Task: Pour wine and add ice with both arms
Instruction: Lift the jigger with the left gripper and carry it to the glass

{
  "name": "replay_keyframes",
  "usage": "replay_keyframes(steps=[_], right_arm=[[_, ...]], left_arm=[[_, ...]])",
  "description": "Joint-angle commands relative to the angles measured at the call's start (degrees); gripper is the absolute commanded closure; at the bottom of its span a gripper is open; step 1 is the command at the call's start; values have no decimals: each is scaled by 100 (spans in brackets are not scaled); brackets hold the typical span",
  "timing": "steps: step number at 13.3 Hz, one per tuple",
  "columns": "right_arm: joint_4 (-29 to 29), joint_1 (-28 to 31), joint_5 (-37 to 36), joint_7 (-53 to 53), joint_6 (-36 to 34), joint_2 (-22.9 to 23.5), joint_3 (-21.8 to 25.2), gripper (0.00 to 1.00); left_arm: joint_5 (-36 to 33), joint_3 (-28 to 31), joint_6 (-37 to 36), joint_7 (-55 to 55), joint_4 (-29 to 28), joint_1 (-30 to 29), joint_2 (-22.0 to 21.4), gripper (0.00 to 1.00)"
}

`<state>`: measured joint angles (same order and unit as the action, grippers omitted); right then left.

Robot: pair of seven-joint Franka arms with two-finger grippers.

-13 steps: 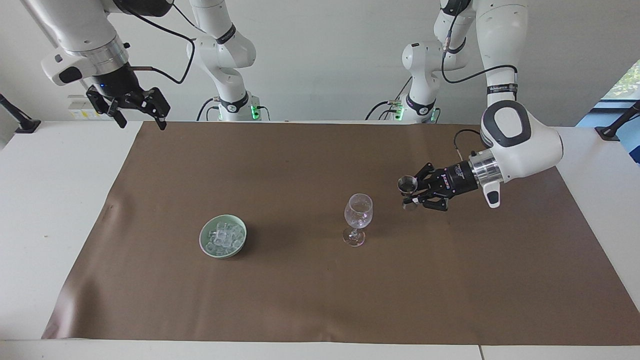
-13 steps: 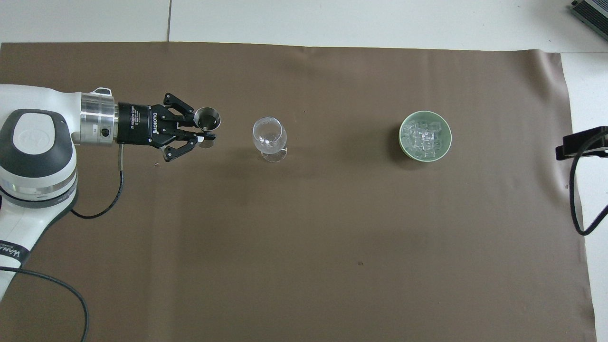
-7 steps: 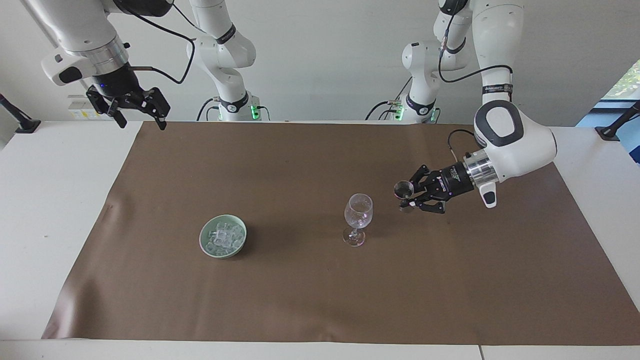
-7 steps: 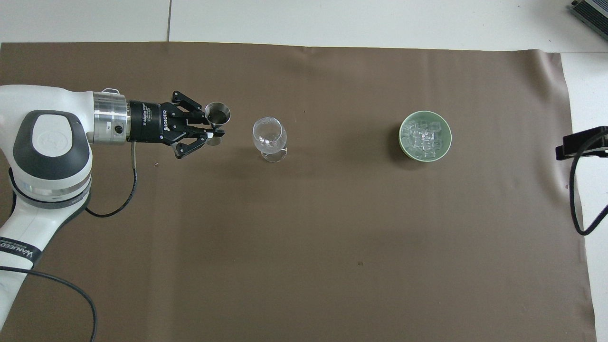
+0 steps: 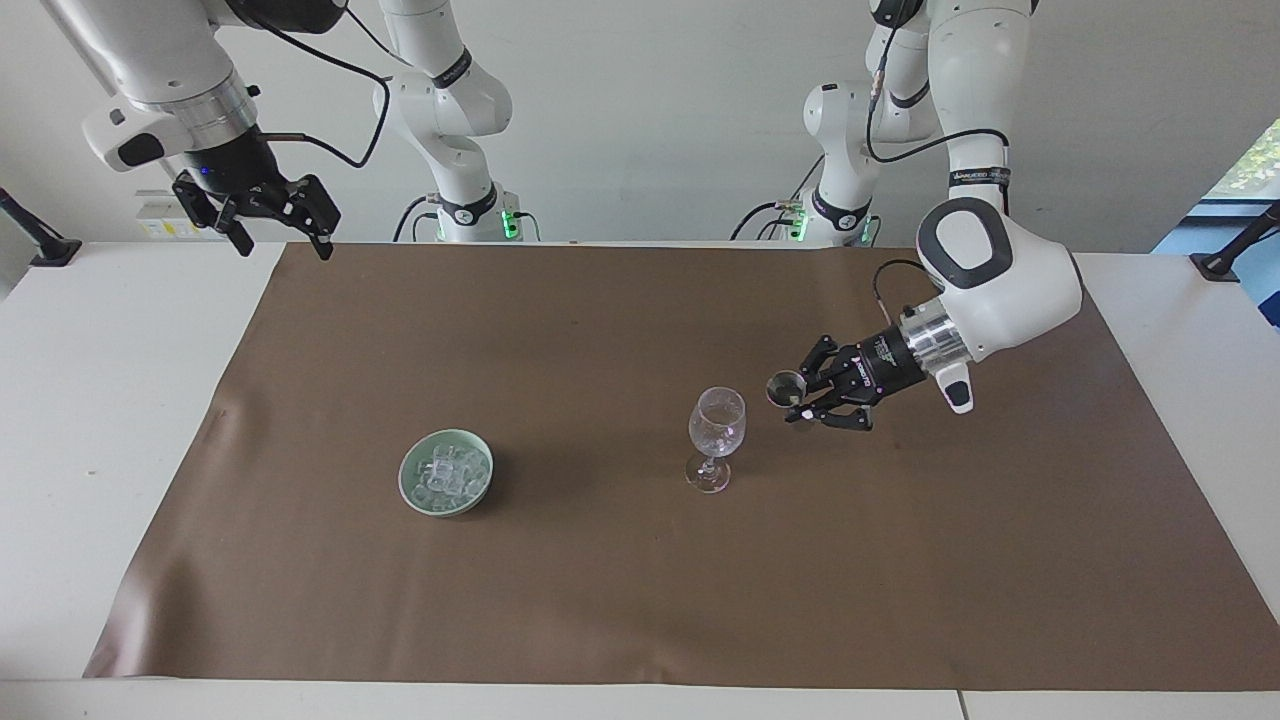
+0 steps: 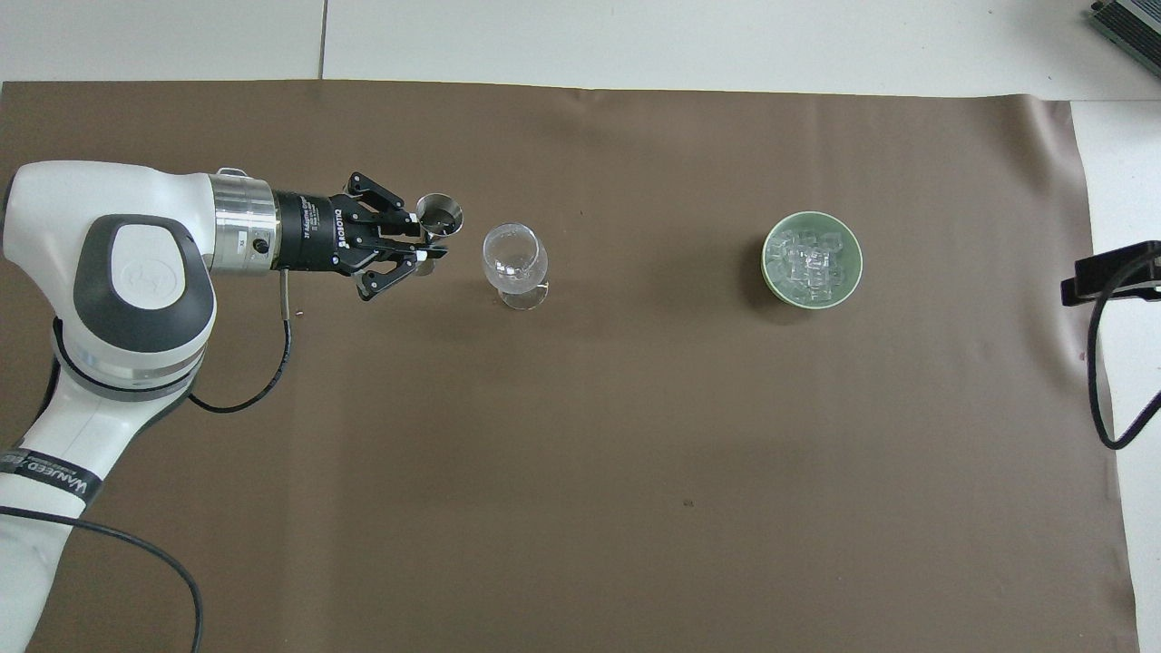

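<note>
Facing view first: my left gripper [image 5: 797, 402] is hanging in the air just beside the wine glass [image 5: 717, 438], toward the left arm's end of the table, fingertips pinched tight on a small metal measuring cup [image 5: 783, 388]. Cup is sitting about level with the glass rim, mouth up, not touching the glass. Glass is standing upright on the brown mat [image 5: 640, 600]. My right gripper [image 5: 268, 222] is waiting up high over the mat corner at the right arm's end, jaws spread wide, gripping nothing. Ice [image 5: 446, 474] is piled in the green bowl [image 5: 412, 492], well apart from the glass, toward the right arm's end.

Overhead view: left gripper [image 6: 426, 258] is reaching in sideways, metal cup [image 6: 439, 214] close to the glass [image 6: 515, 264] with a gap showing between them. Ice [image 6: 811, 261] is sitting untouched in the bowl [image 6: 843, 288]. Right gripper is just showing at the far right edge here.

Step, I'm judging: pour stage, cup being brought to the glass. Next I'd need the cup lip over the glass mouth, then a wrist roll to tip. Ice step isn't started.
</note>
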<state>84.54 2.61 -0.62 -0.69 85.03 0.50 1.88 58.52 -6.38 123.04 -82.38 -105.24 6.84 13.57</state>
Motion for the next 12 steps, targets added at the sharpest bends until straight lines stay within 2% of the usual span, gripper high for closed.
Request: replay_keyframes(steps=[1,12], right_arm=[[89,11,97,95,-4,-94,-12,0],[98,11,97,95,-4,-94,-12,0]], left_arm=[[-113,93,316,-261,-146,230,-179,100],[-701,102,1046,-323,-85,564,-144,100]])
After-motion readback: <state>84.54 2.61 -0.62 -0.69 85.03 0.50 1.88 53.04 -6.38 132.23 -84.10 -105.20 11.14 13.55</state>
